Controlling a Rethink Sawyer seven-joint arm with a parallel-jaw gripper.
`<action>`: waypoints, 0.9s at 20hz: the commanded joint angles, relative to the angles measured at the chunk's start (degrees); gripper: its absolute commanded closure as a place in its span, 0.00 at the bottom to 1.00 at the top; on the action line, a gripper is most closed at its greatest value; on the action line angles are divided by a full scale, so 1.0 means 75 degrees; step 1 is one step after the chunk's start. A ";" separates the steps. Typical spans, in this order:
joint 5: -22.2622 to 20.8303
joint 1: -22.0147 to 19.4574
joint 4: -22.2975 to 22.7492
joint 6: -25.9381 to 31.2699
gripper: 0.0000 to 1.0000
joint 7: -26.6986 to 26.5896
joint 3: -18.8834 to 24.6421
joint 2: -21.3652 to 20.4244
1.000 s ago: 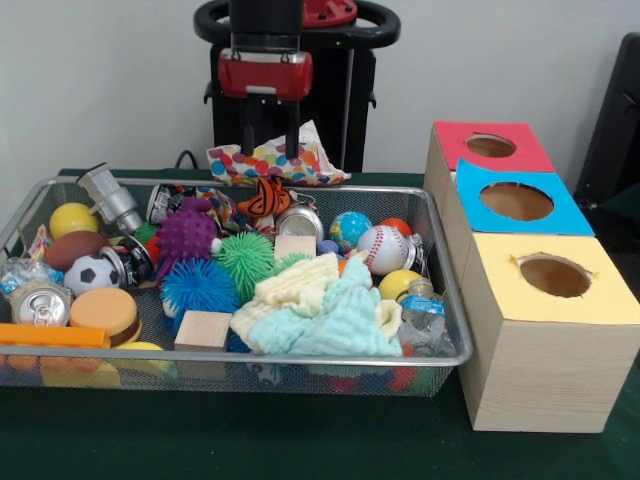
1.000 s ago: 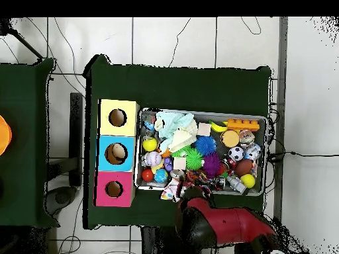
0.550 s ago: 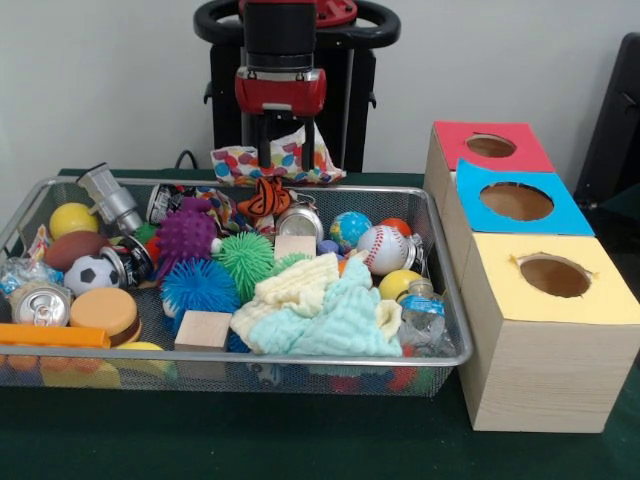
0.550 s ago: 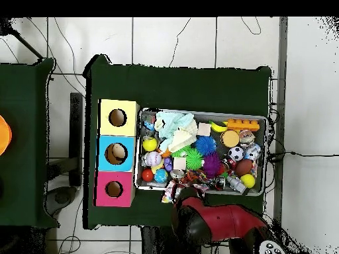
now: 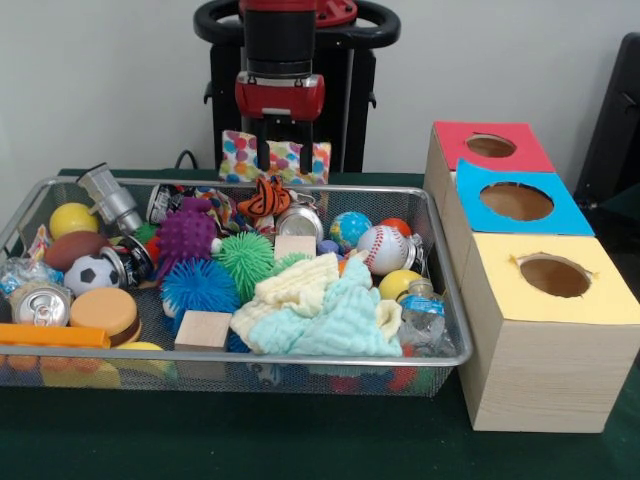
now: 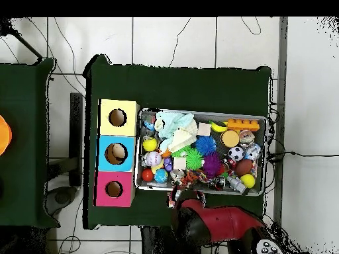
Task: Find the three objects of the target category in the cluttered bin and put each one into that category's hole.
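Polka-dot packet (image 5: 275, 158) now upright — by the open pincer (image 5: 280, 160), behind bin (image 5: 440, 270).

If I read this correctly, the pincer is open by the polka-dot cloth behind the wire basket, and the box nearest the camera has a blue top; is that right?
Not quite. In the front view the nearest box has a yellow top; blue is the middle one. The rest stands: the pincer is open by the polka-dot cloth behind the wire basket.
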 commanded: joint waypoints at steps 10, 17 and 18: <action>0.0278 0.0543 -0.1070 -0.0910 0.00 0.0807 -0.0779 0.0446; 0.0257 0.0551 -0.1128 -0.1005 0.00 0.0792 -0.0811 0.0558; 0.0276 0.0620 -0.1151 -0.1062 0.00 0.0806 -0.0877 0.0581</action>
